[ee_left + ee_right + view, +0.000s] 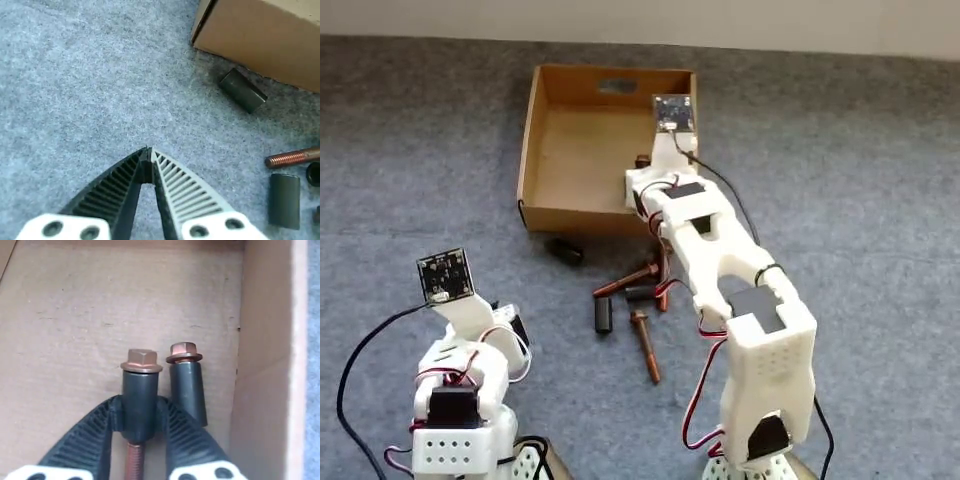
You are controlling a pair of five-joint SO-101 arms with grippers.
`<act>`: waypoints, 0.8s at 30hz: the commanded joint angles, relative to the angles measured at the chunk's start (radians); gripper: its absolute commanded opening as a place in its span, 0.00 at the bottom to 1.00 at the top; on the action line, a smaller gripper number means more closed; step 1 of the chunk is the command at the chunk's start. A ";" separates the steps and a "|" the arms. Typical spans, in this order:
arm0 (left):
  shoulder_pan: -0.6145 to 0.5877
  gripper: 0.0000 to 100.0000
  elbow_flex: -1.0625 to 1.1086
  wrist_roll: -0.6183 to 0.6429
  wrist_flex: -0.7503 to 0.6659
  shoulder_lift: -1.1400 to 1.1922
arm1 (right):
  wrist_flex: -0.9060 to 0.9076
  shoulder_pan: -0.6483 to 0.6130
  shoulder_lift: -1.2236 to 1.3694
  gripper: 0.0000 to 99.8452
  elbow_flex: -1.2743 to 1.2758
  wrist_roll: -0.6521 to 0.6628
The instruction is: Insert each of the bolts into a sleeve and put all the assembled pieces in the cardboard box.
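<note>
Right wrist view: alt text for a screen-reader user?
The right tool grips a black sleeve with a copper bolt through it, above the cardboard box floor. A second assembled piece lies close beside it, by the box wall.

The bench (430,130) is covered in a short, fuzzy, carpet-like grey fabric with a faint mottled texture, the same from 6 o'clock to the far side. Toward 12 o'clock in the high view the grey cover ends in a nearly straight edge, and beyond it a pale, plain strip (640,18) runs across the whole width.
</note>
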 commanded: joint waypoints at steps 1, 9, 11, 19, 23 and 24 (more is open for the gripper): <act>0.010 0.01 0.018 -0.006 -0.021 -0.005 | 0.005 0.019 -0.015 0.10 -0.048 -0.009; 0.010 0.01 0.018 -0.006 -0.021 -0.005 | 0.007 0.019 -0.051 0.10 -0.054 -0.009; 0.010 0.01 0.018 -0.006 -0.021 -0.005 | 0.007 0.019 -0.099 0.10 -0.048 -0.009; 0.010 0.01 0.018 -0.006 -0.021 -0.005 | 0.242 0.024 -0.386 0.10 -0.030 -0.009; 0.010 0.01 0.018 -0.006 -0.021 -0.005 | 0.446 0.018 -0.499 0.10 -0.030 -0.009; 0.010 0.01 0.018 -0.006 -0.021 -0.005 | 0.479 0.010 -0.521 0.10 -0.030 -0.011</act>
